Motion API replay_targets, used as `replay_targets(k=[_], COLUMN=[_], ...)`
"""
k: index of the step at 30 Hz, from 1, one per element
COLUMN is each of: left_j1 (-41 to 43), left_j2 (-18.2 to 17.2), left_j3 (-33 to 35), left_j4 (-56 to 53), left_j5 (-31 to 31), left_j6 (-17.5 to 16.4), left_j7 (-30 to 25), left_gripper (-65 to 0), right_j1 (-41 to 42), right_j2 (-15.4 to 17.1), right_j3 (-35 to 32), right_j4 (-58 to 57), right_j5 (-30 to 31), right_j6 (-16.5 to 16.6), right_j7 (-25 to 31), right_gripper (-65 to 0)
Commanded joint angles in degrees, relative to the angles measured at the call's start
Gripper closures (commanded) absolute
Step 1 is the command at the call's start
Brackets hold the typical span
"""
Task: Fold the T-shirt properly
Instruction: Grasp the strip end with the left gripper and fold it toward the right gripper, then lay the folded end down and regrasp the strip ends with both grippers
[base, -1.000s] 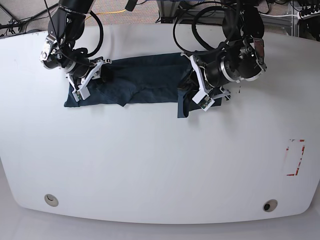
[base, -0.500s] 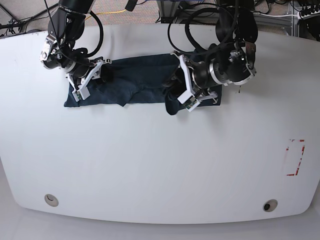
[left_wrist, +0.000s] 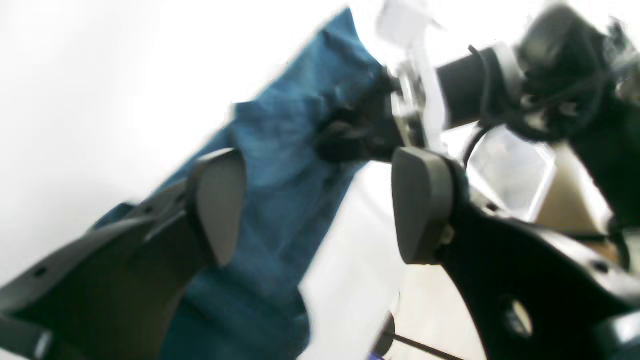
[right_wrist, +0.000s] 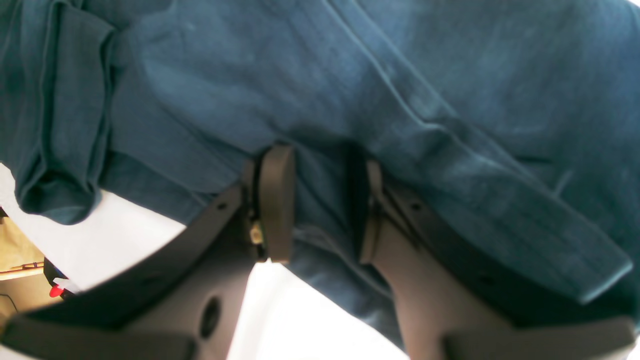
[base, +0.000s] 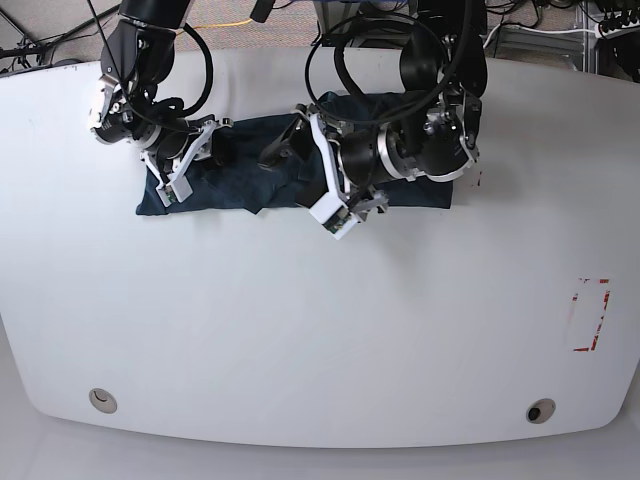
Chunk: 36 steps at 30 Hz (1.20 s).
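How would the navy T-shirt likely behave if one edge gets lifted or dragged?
The T-shirt is probably floppy: it lies in soft folds and creases. It would likely drape and bunch, as at the rolled edge by the right gripper. It seems light, since a small pinch of cloth is all that gripper holds.
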<state>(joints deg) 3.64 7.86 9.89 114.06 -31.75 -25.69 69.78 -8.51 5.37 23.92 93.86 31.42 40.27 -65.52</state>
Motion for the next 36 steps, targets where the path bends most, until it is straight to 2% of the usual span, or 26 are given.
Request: replay_targets(k=[1, 4, 9, 12, 14, 15, 17, 22, 26, 30, 32, 36], left_j1=[-0.78, -0.69, 4.05, 5.46, 7.39, 8.01, 8.8, 8.89, 8.98, 9.59, 9.5, 8.98], left_j2=[-2.1, -5.26, -12.47, -14.85, -15.81, -15.9, -15.9, -15.9, -15.73, -15.81, -15.9, -15.81], left_j3=[-4.22, -8.53, -15.82, -19.08, -20.84, -21.36, -22.24, -22.51, -22.24, -21.01, -19.96, -19.52], left_j4=[0.97, 0.88, 0.71, 0.62, 0.62, 0.62, -0.17, -2.19, -2.98, -4.74, -6.68, -8.87], left_j5=[-0.21, -0.38, -0.47, -0.47, -0.47, -0.21, 0.41, 3.22, 4.36, 4.36, 4.27, 4.27], left_j6=[-0.02, -0.02, -1.34, -7.49, -12.5, -14.0, -14.31, -14.31, -14.31, -14.31, -14.31, -14.31], left_j7=[-0.64, -0.64, -0.64, -0.64, -0.72, -0.72, -0.72, -0.81, -3.62, -6.09, -6.26, -6.26], left_gripper=[-41.9, -38.6, -34.0, -30.8, -27.6, -26.2, -21.8, -8.1, -6.9, -6.9, -6.9, -6.9], right_j1=[0.38, 1.96, 2.49, 4.78, 5.13, 5.13, 5.3, 7.94, 8.91, 9.52, 9.61, 9.17], right_j2=[0.3, 0.3, 1.45, 2.33, 2.5, 2.5, 3.21, 7.51, 10.94, 12.35, 12.26, 10.06], right_j3=[-0.05, 0.21, 2.32, 3.2, 6.8, 8.82, 13.57, 19.46, 23.86, 24.39, 24.12, 20.78], right_j4=[1.21, 1.3, 4.29, 5.08, 5.08, 5.08, 4.38, -3.18, -9.6, -15.05, -16.28, -16.19], right_j5=[-0.87, -0.08, 8.1, 12.23, 15.48, 16.8, 18.82, 19.0, 19.0, 19.0, 19.0, 19.0], right_j6=[-0.27, -0.27, -0.27, -0.27, -0.27, -0.27, -0.27, -0.27, -0.27, -0.27, -0.27, -0.27], right_j7=[-1.17, -1.69, -3.63, -6.09, -7.85, -8.37, -8.99, -9.43, -9.96, -10.13, -10.13, -10.13], right_gripper=[-17.6, -17.9, -19.7, -32.8, -43.4, -46.6, -51.4, -52.5, -52.5, -52.5, -52.5, -52.5])
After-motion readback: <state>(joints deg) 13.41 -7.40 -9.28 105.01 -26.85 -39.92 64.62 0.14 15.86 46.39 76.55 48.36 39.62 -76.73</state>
